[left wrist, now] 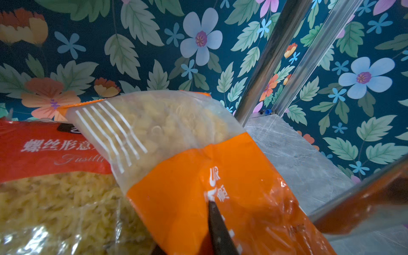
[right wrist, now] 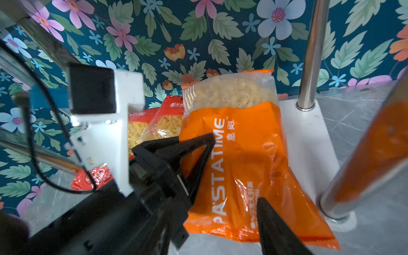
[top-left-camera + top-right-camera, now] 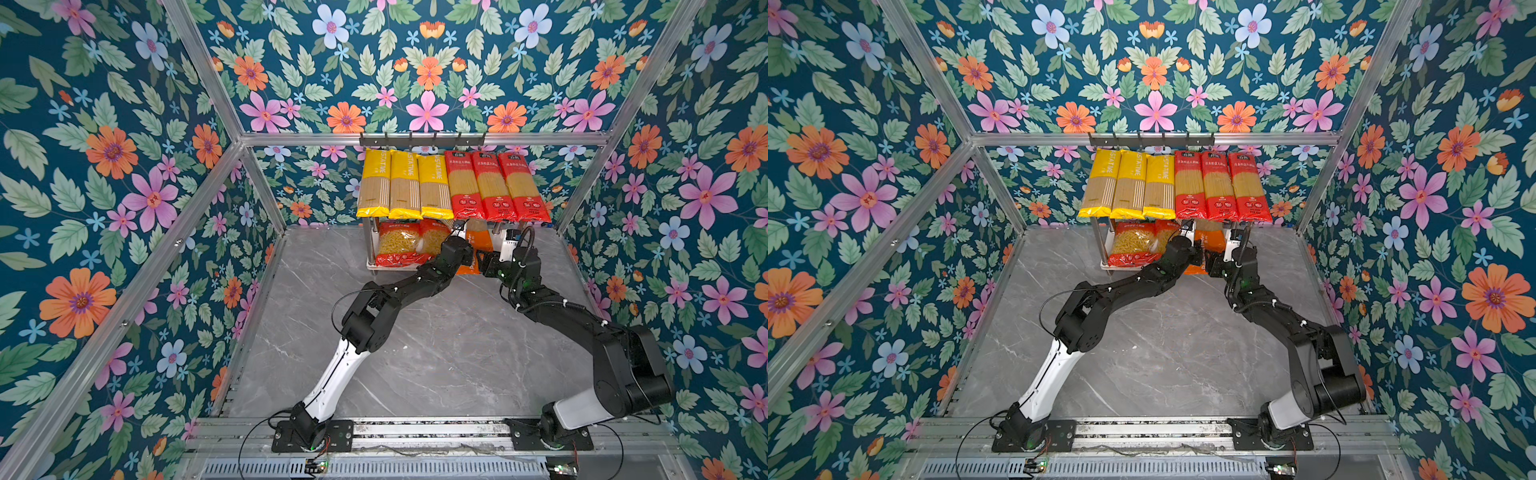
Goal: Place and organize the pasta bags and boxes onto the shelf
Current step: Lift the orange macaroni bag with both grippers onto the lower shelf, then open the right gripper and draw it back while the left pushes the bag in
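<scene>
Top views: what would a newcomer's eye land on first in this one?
Six long packs line the shelf's top board at the back wall: three yellow packs on the left, three red packs on the right. Beneath them, an orange bag lies at the lower board, the left fingers pinching its edge. Loud floral wallpaper surrounds it all.

The shelf (image 2: pixel 306 136) top holds 3 yellow packs (image 3: pixel 405 185) left, 3 red packs (image 3: pixel 492 187) right. Below lie 2 red bags (image 3: pixel 401 245), orange bag (image 2: pixel 242 154) right.
</scene>
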Robot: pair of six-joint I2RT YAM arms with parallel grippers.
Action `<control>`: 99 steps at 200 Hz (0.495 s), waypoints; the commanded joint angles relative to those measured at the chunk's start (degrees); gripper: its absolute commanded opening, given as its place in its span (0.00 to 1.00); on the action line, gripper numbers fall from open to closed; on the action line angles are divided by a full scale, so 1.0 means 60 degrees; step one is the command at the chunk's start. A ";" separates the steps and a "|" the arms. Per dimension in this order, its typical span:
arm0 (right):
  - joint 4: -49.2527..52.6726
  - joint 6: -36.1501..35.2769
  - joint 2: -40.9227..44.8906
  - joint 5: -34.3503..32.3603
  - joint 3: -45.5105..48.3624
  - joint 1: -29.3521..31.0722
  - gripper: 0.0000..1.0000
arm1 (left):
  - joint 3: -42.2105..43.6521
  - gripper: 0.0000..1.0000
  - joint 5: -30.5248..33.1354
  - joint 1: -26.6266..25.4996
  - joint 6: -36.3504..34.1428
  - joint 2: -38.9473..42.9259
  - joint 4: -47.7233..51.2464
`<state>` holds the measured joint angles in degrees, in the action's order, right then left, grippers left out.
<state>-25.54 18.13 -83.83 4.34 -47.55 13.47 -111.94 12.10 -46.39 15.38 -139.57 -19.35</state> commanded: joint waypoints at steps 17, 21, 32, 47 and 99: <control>0.0017 0.0718 0.1103 -0.0155 0.1069 0.0025 0.60 | -0.0599 0.00 -0.0137 0.0002 0.0234 -0.0398 -0.0413; 0.0031 0.0822 0.1199 -0.0138 0.1166 0.0025 0.60 | -0.0743 0.00 -0.0162 -0.0003 0.0261 -0.0488 -0.0355; 0.0262 0.1006 0.1464 -0.0109 0.1341 0.0025 0.60 | -0.1118 0.00 -0.0262 -0.0018 0.0315 -0.0715 -0.0211; 0.0630 0.1149 0.1835 -0.0086 0.1536 0.0025 0.59 | -0.1501 0.00 -0.0385 -0.0059 0.0377 -0.0952 -0.0127; 0.1388 0.1304 0.2793 -0.0547 0.1959 0.0025 0.59 | -0.1811 0.00 -0.0745 -0.0064 0.0323 -0.1088 0.0210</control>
<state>-19.09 25.06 -68.27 2.79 -36.12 13.56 -123.17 9.67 -46.54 17.47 -146.69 -16.75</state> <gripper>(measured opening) 0.590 0.202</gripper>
